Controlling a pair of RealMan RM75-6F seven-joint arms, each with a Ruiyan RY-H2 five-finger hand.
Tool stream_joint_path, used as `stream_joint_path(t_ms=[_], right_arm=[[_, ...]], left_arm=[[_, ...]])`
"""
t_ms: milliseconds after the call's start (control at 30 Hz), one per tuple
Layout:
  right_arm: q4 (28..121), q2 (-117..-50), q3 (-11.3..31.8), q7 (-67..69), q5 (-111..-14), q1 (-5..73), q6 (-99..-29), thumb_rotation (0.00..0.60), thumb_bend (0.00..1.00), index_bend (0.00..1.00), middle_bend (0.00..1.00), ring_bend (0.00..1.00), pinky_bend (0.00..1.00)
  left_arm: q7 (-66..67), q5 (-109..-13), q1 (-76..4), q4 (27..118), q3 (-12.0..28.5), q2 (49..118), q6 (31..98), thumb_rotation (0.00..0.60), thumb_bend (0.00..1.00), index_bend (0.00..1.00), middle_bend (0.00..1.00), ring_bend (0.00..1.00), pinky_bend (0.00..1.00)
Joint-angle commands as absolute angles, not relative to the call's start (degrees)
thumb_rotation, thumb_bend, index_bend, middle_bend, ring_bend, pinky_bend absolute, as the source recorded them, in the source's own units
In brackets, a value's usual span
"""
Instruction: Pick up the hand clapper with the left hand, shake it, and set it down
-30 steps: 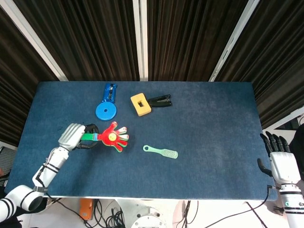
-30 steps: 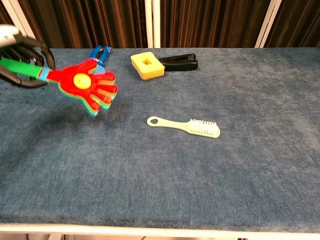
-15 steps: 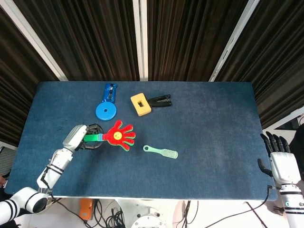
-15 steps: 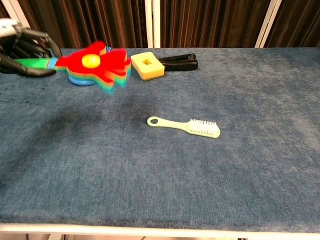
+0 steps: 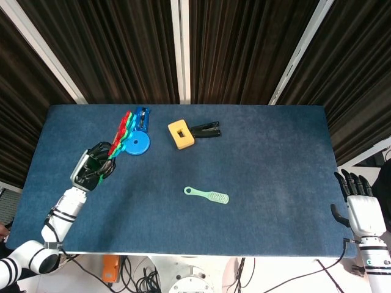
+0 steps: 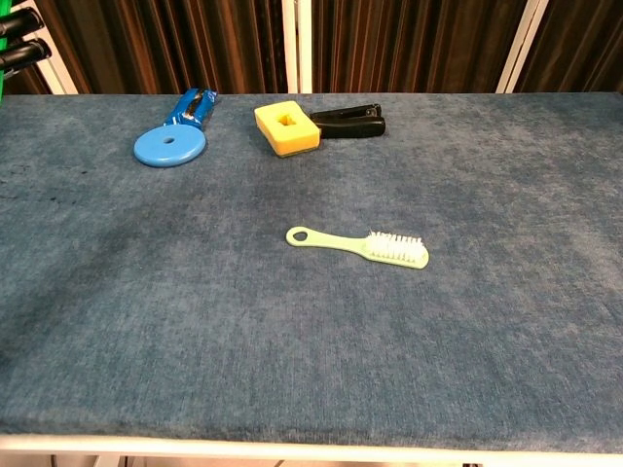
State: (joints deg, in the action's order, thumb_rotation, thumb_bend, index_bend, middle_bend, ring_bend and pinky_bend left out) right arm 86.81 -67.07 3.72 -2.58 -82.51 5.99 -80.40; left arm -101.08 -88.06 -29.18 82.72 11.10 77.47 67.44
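Red, green and blue plastic makes up the one hand-shaped clapper [image 5: 122,133], which in the head view is seen edge-on, rising up and away from the left hand [image 5: 95,165]. That hand, pale-backed with dark fingers [image 5: 104,149], is clamped round the clapper's green handle, so the toy is off the blue cloth-covered table [image 5: 275,159] and its head overlaps the round blue plastic disc, which has a separate blue wrapped packet behind it, just beyond the fingertips. There is one such disc. Further to that hand's right lie one yellow foam block with a square hole [image 5: 181,134] and one black stapler-like tool [image 5: 206,129], touching each other. One pale green plastic brush with a looped handle [image 5: 207,195] lies well off to the right, nearer the front edge. The right hand [image 5: 360,204] sits past the table's right front corner, well apart from everything, fingers straight and spread, holding nothing.

In the chest view only dark fingers [image 6: 19,39] of the left hand show at the top left corner, beside a sliver of green; the grip cannot be judged here. The blue disc [image 6: 170,146] lies nearest them, then the yellow block [image 6: 286,128] against the black tool [image 6: 348,120], and the single green brush [image 6: 360,245] lies alone mid-table.
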Motion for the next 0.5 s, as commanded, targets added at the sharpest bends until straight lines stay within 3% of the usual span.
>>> stream_joint_path(t_ms=[33, 233, 367, 500], right_arm=[[86.8, -67.0, 3.8, -2.5, -82.5, 6.0, -80.4, 0.6, 0.33, 0.0, 0.0, 0.0, 0.0], [86.9, -67.0, 3.7, -2.6, -82.6, 6.0, -80.3, 0.6, 0.33, 0.0, 0.0, 0.0, 0.0], [86.8, -67.0, 3.7, -2.4, -82.5, 6.0, -80.2, 0.6, 0.33, 0.0, 0.0, 0.0, 0.0], [86.8, -67.0, 3.7, -2.4, -82.6, 6.1, -80.2, 0.6, 0.33, 0.0, 0.0, 0.0, 0.0]], left_arm=[[-75.2, -93.1, -30.3, 79.2, 7.6, 78.1, 68.0, 0.6, 0.43, 0.61, 0.67, 0.89, 0.95], [-40.8, -92.7, -31.5, 76.7, 5.2, 79.7, 63.4, 0.6, 0.43, 0.61, 0.67, 0.89, 0.95], [-29.4, -90.6, -31.8, 77.0, 4.3, 80.1, 60.8, 0.6, 0.43, 0.61, 0.68, 0.89, 0.95], [-26.9, -89.0, -31.6, 77.4, 4.2, 80.9, 60.7, 0.6, 0.43, 0.61, 0.68, 0.89, 0.95]])
